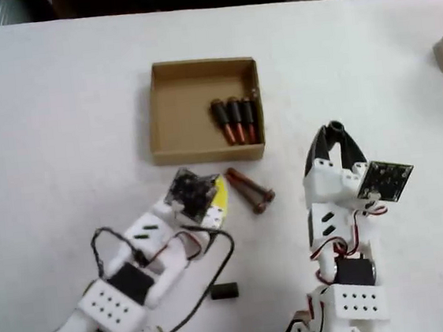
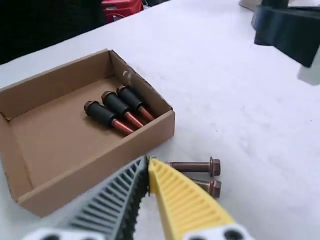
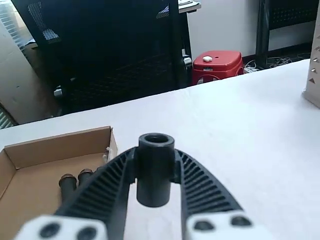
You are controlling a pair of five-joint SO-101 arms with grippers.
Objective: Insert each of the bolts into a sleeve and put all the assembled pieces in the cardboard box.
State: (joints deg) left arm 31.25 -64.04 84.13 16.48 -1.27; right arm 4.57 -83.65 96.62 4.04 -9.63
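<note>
A white counter carries the work; a dark chair and a red stool stand in the room behind it.

**Location of parts**
- The cardboard box sits near the middle of the counter. Three assembled pieces lie side by side against one of its walls.
- Two bolts lie touching each other on the counter, just outside the box.
- A spare sleeve lies on the counter, well apart from the box.

**Hand states**
- The left hand is clenched on nothing, its tips just beside the bolts.
- The right hand grasps a sleeve by its sides, upright, with the bore open at the top.

**Handling notes (judgement)**
- The bolts appear rigid, light and smooth, so they will likely roll or slip. Grip across the shank close to the flanged head, leaving the shank free for entry.
- The sleeve looks stiff and light, and a side grip suits it.
</note>
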